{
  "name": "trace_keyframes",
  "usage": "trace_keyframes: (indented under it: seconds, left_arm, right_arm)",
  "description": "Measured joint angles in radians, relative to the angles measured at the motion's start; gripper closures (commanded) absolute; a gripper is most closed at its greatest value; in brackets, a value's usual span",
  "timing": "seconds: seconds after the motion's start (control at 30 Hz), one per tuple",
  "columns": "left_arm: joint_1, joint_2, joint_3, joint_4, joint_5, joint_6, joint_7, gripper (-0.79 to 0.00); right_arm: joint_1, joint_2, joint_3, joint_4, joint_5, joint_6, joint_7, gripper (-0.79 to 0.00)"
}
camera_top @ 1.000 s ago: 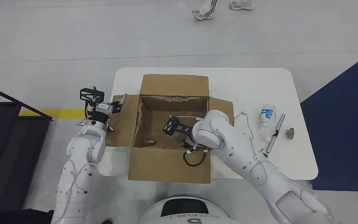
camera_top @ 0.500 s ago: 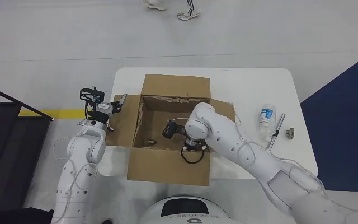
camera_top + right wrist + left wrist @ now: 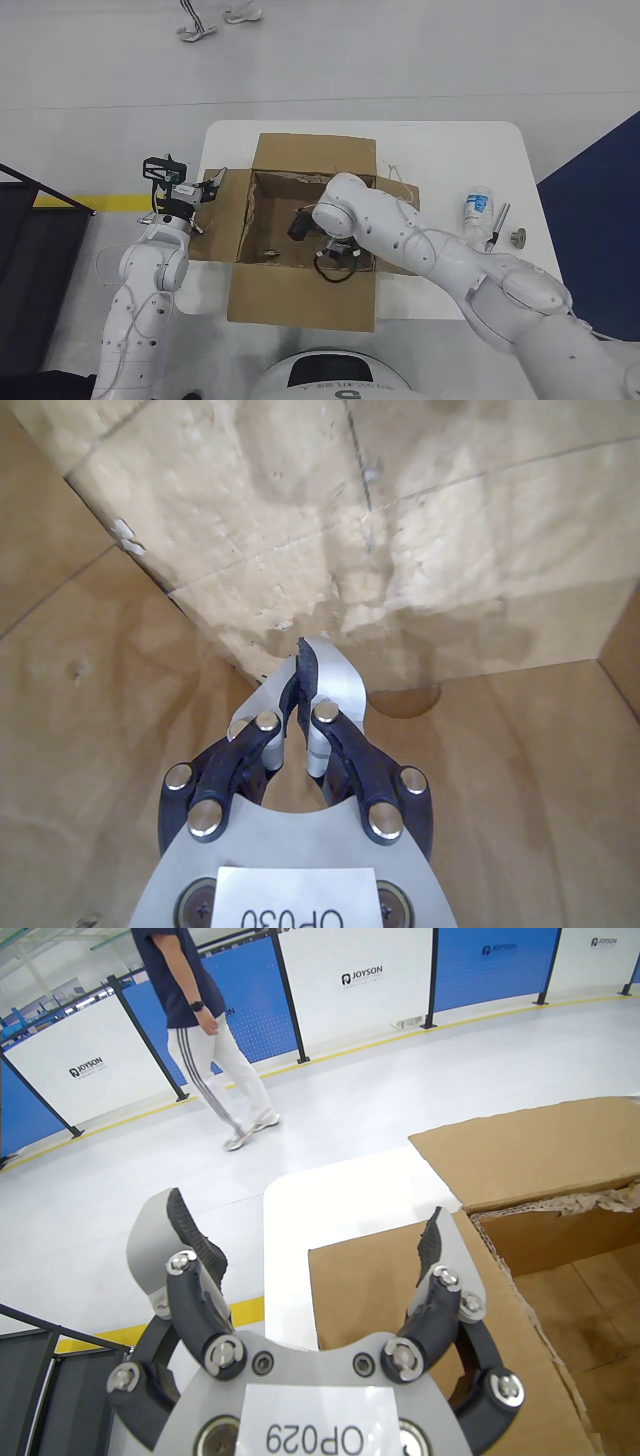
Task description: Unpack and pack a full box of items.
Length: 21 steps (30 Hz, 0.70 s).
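The right arm has swung farther across the box (image 3: 300, 295). Its pincer (image 3: 301, 657) is pressed together on nothing, low over the cardboard floor inside. The left pincer (image 3: 305, 1205) stays spread above the box's side flap. A bottle (image 3: 476, 210) lies on the surface (image 3: 450, 150) beside the box, so unpacking looks largely done.

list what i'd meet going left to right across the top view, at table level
left gripper → cardboard box → water bottle → small round metal part
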Motion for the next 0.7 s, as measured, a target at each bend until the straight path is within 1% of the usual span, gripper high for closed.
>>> trace_keyframes:
  seconds: [0.1, 0.13, 0.17, 0.2, 0.23, 0.27, 0.3, 0.33, 0.47, 0.7]
  left_arm:
    - [0.000, 0.000, 0.000, 0.000, 0.000, 0.000, 0.000, -0.785]
    - [0.000, 0.000, 0.000, 0.000, 0.000, 0.000, 0.000, -0.785]
    - [0.000, 0.000, 0.000, 0.000, 0.000, 0.000, 0.000, -0.785]
    - [0.000, 0.000, 0.000, 0.000, 0.000, 0.000, 0.000, -0.785]
    - [0.000, 0.000, 0.000, 0.000, 0.000, 0.000, 0.000, -0.785]
    - [0.000, 0.000, 0.000, 0.000, 0.000, 0.000, 0.000, -0.785]
    - [0.000, 0.000, 0.000, 0.000, 0.000, 0.000, 0.000, -0.785]
    - [0.000, 0.000, 0.000, 0.000, 0.000, 0.000, 0.000, -0.785]
    - [0.000, 0.000, 0.000, 0.000, 0.000, 0.000, 0.000, -0.785]
    - [0.000, 0.000, 0.000, 0.000, 0.000, 0.000, 0.000, -0.785]
  right_arm:
    - [-0.006, 0.015, 0.022, -0.056, -0.019, 0.016, -0.009, 0.000]
    - [-0.011, 0.021, 0.031, -0.076, -0.026, 0.016, -0.018, -0.043]
    - [-0.016, 0.028, 0.041, -0.097, -0.034, 0.014, -0.031, -0.203]
    - [-0.027, 0.038, 0.056, -0.127, -0.045, 0.008, -0.058, -0.305]
    - [-0.037, 0.046, 0.068, -0.150, -0.053, 0.001, -0.084, -0.339]
    - [-0.049, 0.054, 0.080, -0.170, -0.061, -0.007, -0.111, -0.471]
    - [-0.066, 0.065, 0.096, -0.194, -0.068, -0.022, -0.143, -0.723]
    - [-0.078, 0.073, 0.109, -0.211, -0.073, -0.036, -0.166, -0.785]
    - [-0.127, 0.105, 0.165, -0.263, -0.080, -0.106, -0.265, -0.785]
    - [-0.131, 0.108, 0.171, -0.265, -0.080, -0.113, -0.271, -0.785]
